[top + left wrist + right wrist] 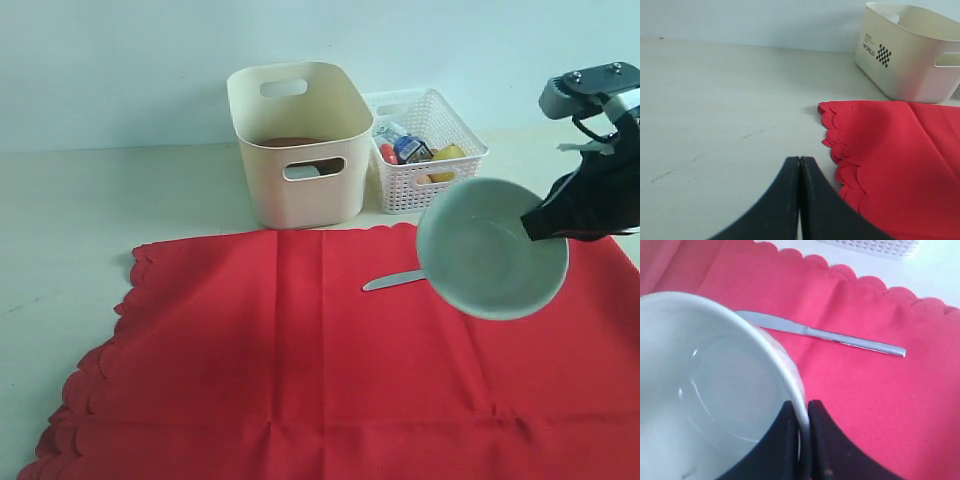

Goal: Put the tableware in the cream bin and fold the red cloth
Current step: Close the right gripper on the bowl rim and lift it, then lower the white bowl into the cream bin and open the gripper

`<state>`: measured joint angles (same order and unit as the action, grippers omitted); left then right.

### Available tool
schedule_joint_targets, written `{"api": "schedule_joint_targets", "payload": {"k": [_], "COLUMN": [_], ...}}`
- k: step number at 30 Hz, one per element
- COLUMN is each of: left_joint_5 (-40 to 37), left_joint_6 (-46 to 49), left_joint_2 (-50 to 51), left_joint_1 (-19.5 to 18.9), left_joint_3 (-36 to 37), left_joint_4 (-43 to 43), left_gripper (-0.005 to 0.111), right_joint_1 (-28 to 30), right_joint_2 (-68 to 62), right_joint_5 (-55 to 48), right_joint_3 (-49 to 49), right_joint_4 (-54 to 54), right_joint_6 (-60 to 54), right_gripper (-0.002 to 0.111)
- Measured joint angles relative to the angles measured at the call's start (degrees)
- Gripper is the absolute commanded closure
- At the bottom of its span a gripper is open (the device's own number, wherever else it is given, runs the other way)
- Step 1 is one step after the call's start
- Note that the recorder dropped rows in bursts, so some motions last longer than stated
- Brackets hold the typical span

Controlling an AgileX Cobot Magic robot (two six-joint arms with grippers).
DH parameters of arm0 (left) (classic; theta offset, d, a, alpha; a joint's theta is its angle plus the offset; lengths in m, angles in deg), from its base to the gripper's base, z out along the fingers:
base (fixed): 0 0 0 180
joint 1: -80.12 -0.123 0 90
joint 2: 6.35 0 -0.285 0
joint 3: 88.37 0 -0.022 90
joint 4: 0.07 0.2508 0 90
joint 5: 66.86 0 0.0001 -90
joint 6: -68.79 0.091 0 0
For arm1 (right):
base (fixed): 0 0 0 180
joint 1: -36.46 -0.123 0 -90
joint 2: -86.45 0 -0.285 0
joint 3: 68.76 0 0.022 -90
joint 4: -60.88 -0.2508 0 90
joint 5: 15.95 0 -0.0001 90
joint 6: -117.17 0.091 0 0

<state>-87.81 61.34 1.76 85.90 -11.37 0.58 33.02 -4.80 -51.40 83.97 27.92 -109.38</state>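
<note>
My right gripper (535, 228) (801, 409) is shut on the rim of the pale green-white bowl (490, 248) (705, 390), holding it tilted in the air above the red cloth (300, 370) (875, 400). A silver knife (395, 281) (825, 333) lies on the cloth, partly behind the bowl. The cream bin (298, 140) (912, 50) stands behind the cloth; something brown and something steel show inside it. My left gripper (800, 161) is shut and empty, well up over the bare table beside the cloth's scalloped corner (840, 150). It is out of the exterior view.
A white lattice basket (425, 150) (875, 245) with toy foods and a small carton stands right of the bin. The pale table (100, 220) (715, 110) stretches to the left of the cloth. A wall runs behind the bins.
</note>
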Motion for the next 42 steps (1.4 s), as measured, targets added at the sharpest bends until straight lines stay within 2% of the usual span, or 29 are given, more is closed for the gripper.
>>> {"api": "schedule_joint_targets", "payload": {"k": [6, 10, 14, 20, 27, 33, 42], "left_joint_5": [0.0, 0.0, 0.0, 0.0, 0.0, 0.0, 0.0], "left_joint_6": [0.0, 0.0, 0.0, 0.0, 0.0, 0.0, 0.0], "left_joint_2": [0.0, 0.0, 0.0, 0.0, 0.0, 0.0, 0.0], "left_joint_1": [0.0, 0.0, 0.0, 0.0, 0.0, 0.0, 0.0], "left_joint_3": [0.0, 0.0, 0.0, 0.0, 0.0, 0.0, 0.0], "left_joint_4": [0.0, 0.0, 0.0, 0.0, 0.0, 0.0, 0.0], "left_gripper": [0.107, 0.107, 0.107, 0.107, 0.107, 0.107, 0.107], "right_joint_1": [0.0, 0.0, 0.0, -1.1, -5.5, -9.0, -13.1], "right_joint_2": [-4.2, -9.5, -16.0, -25.1, -37.5, -49.0, -59.3], "right_joint_5": [-3.9, -8.0, -9.2, -8.6, -7.9, -7.0, -6.5], "right_joint_3": [7.4, 17.6, 28.6, 39.5, 57.7, 72.7, 83.2], "right_joint_4": [-11.6, -21.5, -23.0, -22.8, -16.4, -4.1, 7.1], "right_joint_6": [-0.4, -2.5, -2.7, -2.9, -0.7, 5.5, 7.9], "right_gripper": [0.108, 0.108, 0.108, 0.108, 0.108, 0.108, 0.108]}}
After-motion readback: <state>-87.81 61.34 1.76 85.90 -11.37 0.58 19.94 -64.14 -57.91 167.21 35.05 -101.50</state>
